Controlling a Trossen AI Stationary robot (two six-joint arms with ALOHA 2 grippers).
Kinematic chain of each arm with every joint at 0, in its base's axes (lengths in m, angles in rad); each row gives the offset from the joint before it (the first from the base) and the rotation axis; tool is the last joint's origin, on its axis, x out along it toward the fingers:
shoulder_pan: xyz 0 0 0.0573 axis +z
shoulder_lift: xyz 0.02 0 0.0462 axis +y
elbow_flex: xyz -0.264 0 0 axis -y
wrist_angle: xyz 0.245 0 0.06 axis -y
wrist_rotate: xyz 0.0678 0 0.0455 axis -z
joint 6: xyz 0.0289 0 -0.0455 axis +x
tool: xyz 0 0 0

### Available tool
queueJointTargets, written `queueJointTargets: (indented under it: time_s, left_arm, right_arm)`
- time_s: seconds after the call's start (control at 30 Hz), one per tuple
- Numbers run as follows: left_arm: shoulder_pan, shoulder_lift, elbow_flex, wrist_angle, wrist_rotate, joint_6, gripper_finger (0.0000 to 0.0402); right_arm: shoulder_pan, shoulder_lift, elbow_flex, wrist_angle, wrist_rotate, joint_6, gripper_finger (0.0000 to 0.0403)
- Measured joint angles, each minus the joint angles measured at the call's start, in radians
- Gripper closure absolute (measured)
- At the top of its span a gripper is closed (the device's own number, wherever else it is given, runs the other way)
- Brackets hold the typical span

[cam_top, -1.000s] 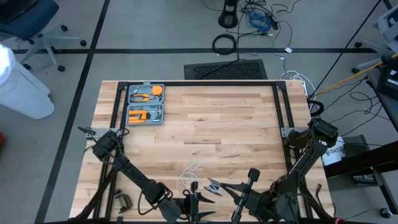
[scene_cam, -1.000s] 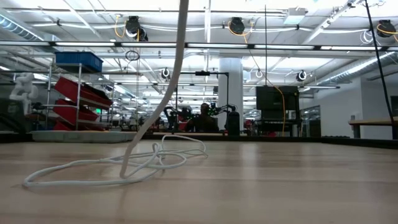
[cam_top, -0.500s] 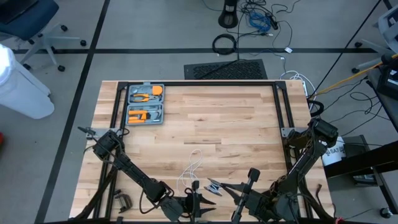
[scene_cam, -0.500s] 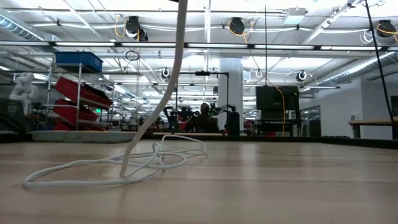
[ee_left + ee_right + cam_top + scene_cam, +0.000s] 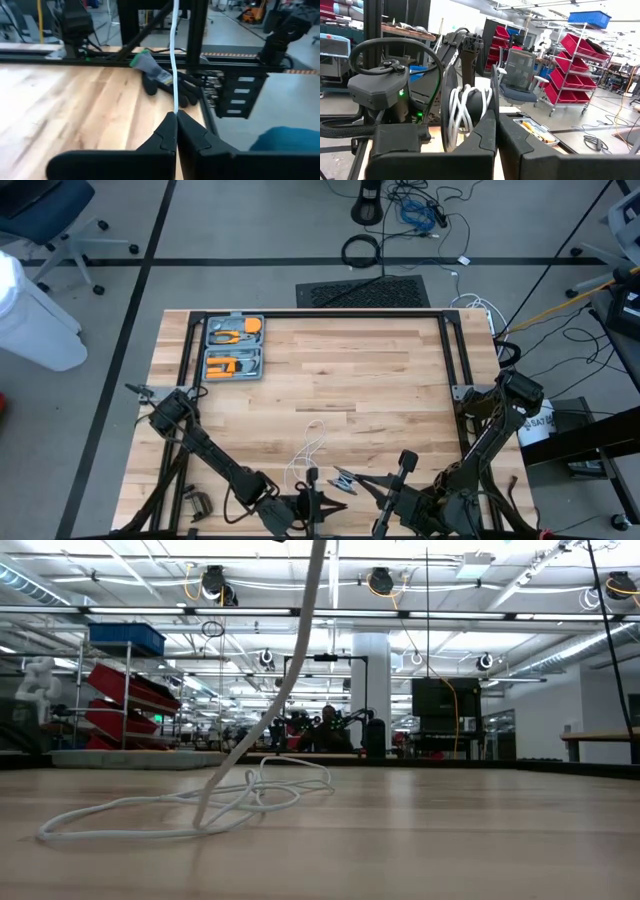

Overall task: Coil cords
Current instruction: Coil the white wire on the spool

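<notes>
The wooden worktop point(image 5: 380, 380) fills the middle of the high view, framed by a black rail. A grey tool case point(image 5: 233, 347) with orange-handled tools lies open in the worktop's upper left part. A dark work glove point(image 5: 165, 82) lies at a worktop edge, seen only in the left wrist view.

Both arms reach in from the bottom edge of the high view. The left claw point(image 5: 312, 498) sits at bottom centre, its fingers pressed together and pinching the thin white cord point(image 5: 308, 452), which runs straight away from the fingertips in the left wrist view point(image 5: 174, 60). The rest of the cord lies in loose loops on the worktop just above that claw, lower centre of the high view; in the low view one strand rises steeply out of the top of the frame.

The right claw point(image 5: 345, 480) is just right of the left one, closed on the reel point(image 5: 470, 107), around which several white turns are wound.
</notes>
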Motion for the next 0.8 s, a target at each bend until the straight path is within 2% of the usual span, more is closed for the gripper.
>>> queueJointTargets:
  time_s: [0.17,0.53,0.8]
  left_arm:
    - [0.007,-0.048,0.000,-0.079,-0.013,0.013,0.0399]
    - [0.007,-0.134,0.000,-0.459,-0.128,-0.157,0.0400]
    - [0.007,-0.138,0.000,-0.524,-0.166,-0.189,0.0400]
  right_arm:
    - [0.000,0.000,0.000,-0.004,0.000,0.012,0.0403]
    - [0.006,0.000,0.000,-0.004,0.000,0.009,0.0403]
    - [0.008,0.000,0.000,-0.004,0.000,0.004,0.0403]
